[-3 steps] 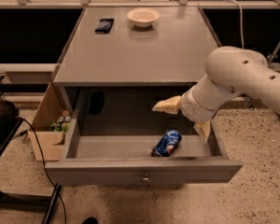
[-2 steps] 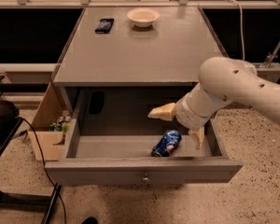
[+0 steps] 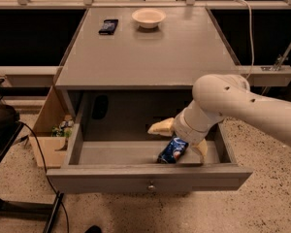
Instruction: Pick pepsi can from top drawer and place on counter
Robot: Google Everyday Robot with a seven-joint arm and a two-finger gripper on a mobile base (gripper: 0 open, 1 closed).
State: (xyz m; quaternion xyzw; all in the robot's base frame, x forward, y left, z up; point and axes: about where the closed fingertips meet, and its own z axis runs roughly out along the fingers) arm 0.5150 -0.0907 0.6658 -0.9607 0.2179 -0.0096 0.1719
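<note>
**Hand over the can, grasp not yet made**

The pepsi can point(image 3: 173, 150) lies on its side on the floor of the open top drawer point(image 3: 111, 177), right of the middle and close behind the front panel, one end pointing toward the back right. The hand point(image 3: 178, 141) is down inside the drawer right above it, spread wide. One cream finger point(image 3: 159, 126) sticks out to the can's upper left and the other sits just to its right. Neither looks pressed against the metal, so the hand holds nothing. The white arm point(image 3: 242, 106) reaches in from the right, in front of the edge of the table point(image 3: 150, 52).

This looks like the reach-and-grasp step. Next the fingers should settle either side of the can's body, close on it, then lift clear of the drawer wall before swinging up. The table has a bowl point(image 3: 148, 17) and a dark flat object point(image 3: 108, 26) at its far edge.
</note>
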